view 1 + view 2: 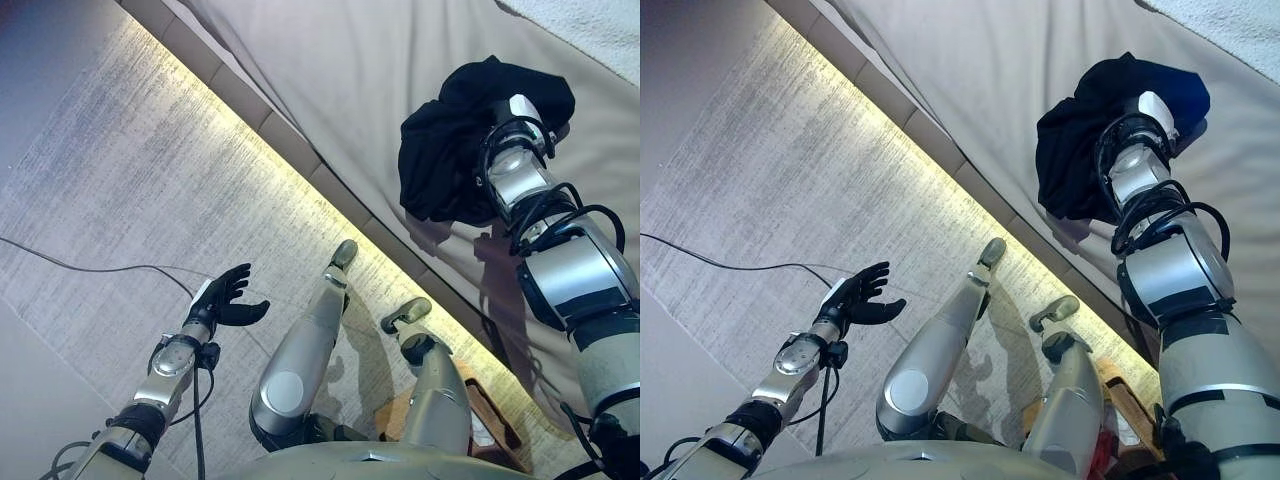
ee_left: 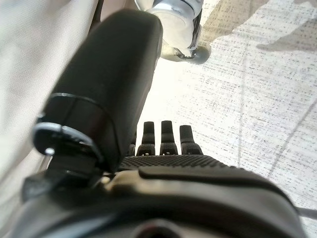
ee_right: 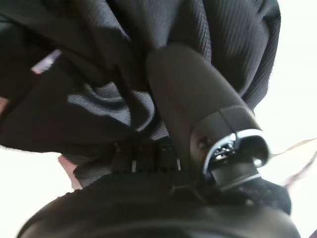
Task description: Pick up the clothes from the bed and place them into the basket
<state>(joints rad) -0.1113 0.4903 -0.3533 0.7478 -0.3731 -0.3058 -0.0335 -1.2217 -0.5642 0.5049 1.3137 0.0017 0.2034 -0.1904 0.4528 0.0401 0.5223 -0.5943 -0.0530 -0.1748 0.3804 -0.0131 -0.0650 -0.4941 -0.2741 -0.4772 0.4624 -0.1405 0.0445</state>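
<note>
No text, label, number or sign can be read in any of the views.

Grey carpet [image 1: 120, 180] w/ lit strip [image 1: 260, 135]; wooden box [image 1: 500, 420].

One black garment [image 1: 440, 160]; one bed [image 1: 380, 80]; two hands: left hand [image 1: 225, 298], right hand [image 3: 198, 104].

Two silver-grey jointed metal arms with black bands end in dark hands: the left hand [image 1: 222, 298] matte black with a ribbed palm, the right hand [image 3: 198, 99] smooth, chrome-ringed near its thumb base.
</note>
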